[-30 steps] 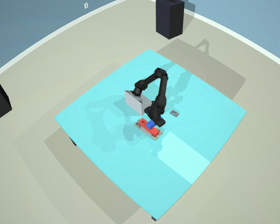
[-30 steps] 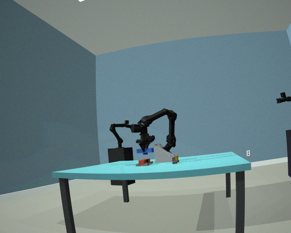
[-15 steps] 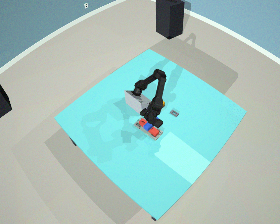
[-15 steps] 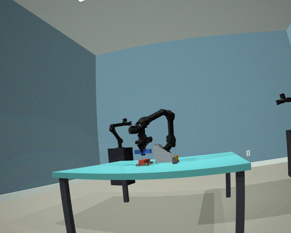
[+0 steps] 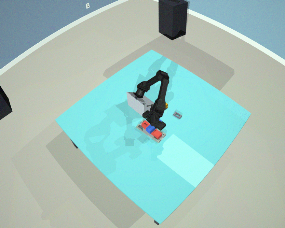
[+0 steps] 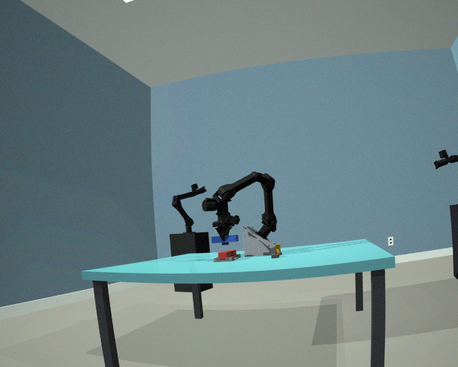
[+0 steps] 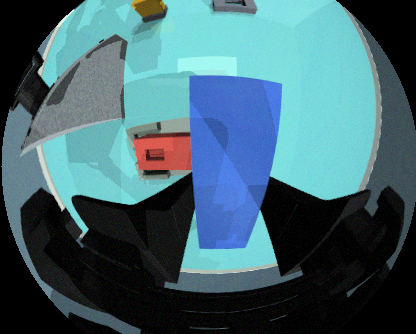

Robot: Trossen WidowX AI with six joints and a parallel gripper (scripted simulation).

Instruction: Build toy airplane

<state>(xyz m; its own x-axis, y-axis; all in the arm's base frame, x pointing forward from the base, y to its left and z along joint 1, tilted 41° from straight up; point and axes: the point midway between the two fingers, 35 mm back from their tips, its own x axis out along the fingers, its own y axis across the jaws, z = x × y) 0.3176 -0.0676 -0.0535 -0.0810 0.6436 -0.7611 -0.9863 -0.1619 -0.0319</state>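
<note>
The claw (image 6: 225,241) grips the blue wing (image 6: 224,239), held level in the air just above the red fuselage (image 6: 227,254). That fuselage lies in the grey cradle (image 5: 161,138) on the surface (image 6: 317,260). The yellow fin (image 7: 150,5) lies farther off, near a small grey frame (image 5: 177,115).

Bare test room: lone table (image 6: 244,267), blue walls (image 6: 305,153).
</note>
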